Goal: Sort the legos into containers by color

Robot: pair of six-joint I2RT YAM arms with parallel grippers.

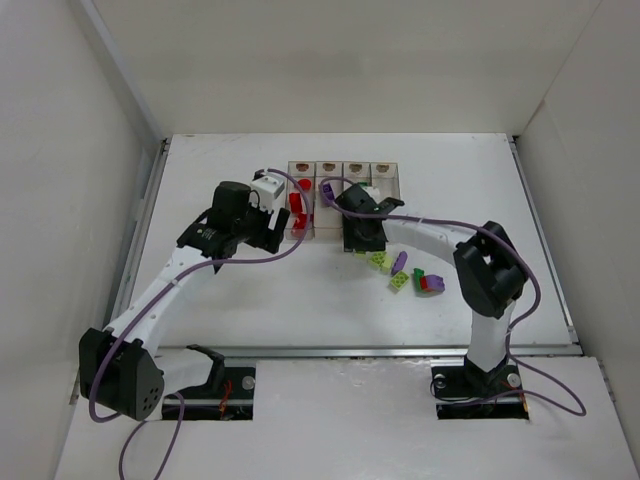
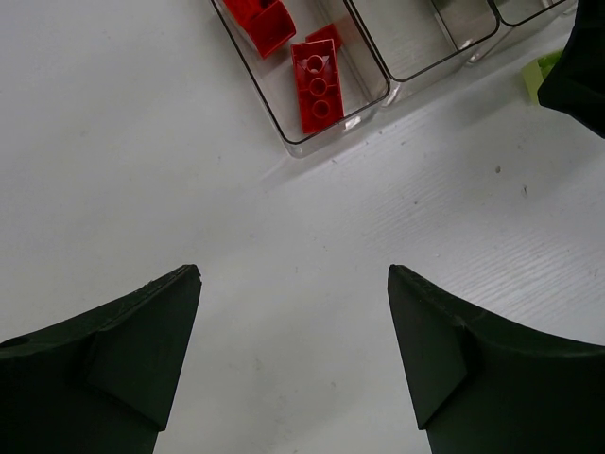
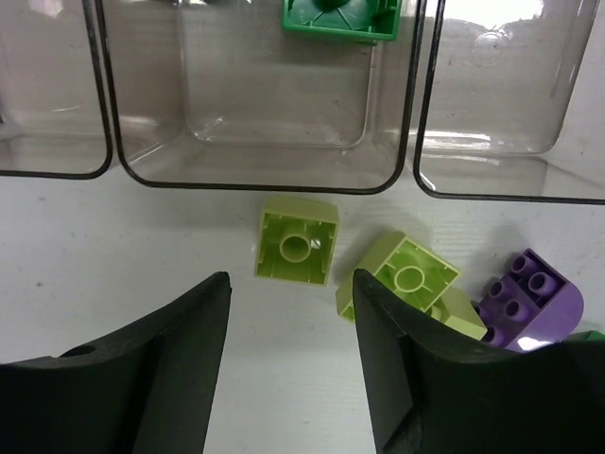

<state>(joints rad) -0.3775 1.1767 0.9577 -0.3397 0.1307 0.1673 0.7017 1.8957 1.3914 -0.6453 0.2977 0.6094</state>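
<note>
Four clear containers [image 1: 343, 190] stand in a row at the table's middle back. Red legos [image 1: 297, 212] lie in the leftmost one and also show in the left wrist view [image 2: 317, 85]. A purple lego [image 1: 326, 188] lies in the second. A dark green lego [image 3: 340, 17] lies in the container ahead of my right gripper. My right gripper [image 3: 291, 284] is open and empty, just short of an upside-down yellow-green lego [image 3: 297, 240]; a second one [image 3: 406, 279] lies by its right finger. My left gripper [image 2: 295, 284] is open and empty over bare table, near the red container [image 2: 284, 142].
Loose legos lie right of my right gripper [image 1: 362, 243]: yellow-green [image 1: 399, 282], purple [image 1: 433, 284] and dark green [image 1: 419, 278]. A purple lego [image 3: 529, 303] lies beside the yellow-green pair. White walls close in the table on three sides.
</note>
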